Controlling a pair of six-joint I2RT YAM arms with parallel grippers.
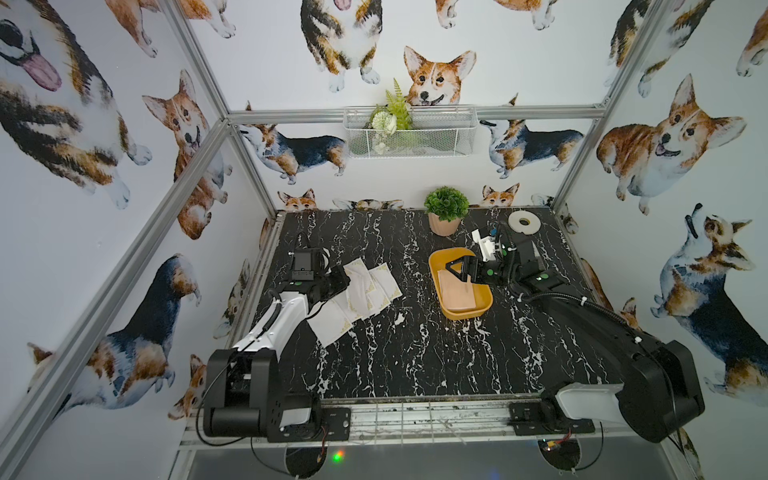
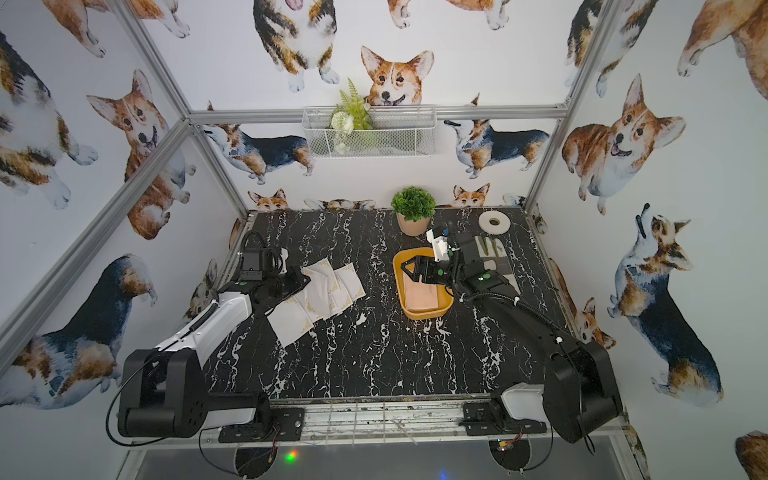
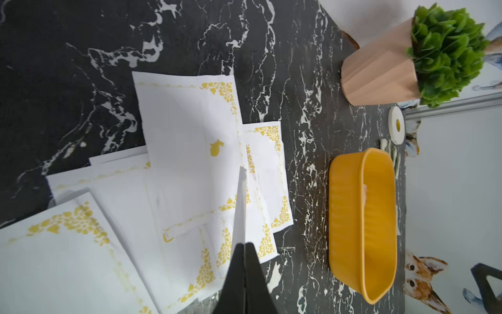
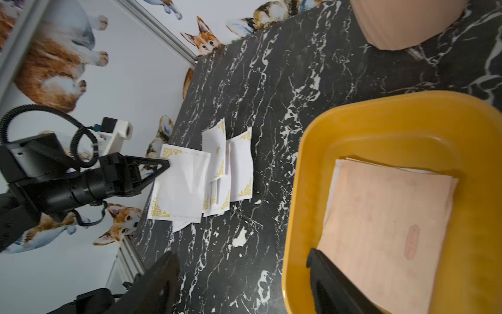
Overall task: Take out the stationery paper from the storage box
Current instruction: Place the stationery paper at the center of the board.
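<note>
The yellow-orange storage box (image 1: pixel 478 311) (image 2: pixel 430 314) (image 4: pixel 298 190) sits right of the table's middle, with peach-pink stationery paper (image 1: pixel 457 291) (image 4: pixel 380 231) lying flat inside. My right gripper (image 1: pixel 451 270) (image 4: pixel 241 254) is open over the box's far end: one finger hangs over the peach sheets, the other outside the rim. Several white gold-cornered sheets (image 1: pixel 368 291) (image 3: pixel 176 136) are fanned out on the table at the left. My left gripper (image 1: pixel 345 276) (image 3: pixel 245 246) is shut on one white sheet (image 3: pixel 240 206) (image 4: pixel 184 179) just above that pile.
A potted plant (image 1: pixel 445 212) stands behind the box. A white tape roll (image 1: pixel 523 222) lies at the back right, and a white-and-grey glove (image 2: pixel 492 249) lies under my right arm. On the back wall hangs a white wire basket (image 1: pixel 409 131).
</note>
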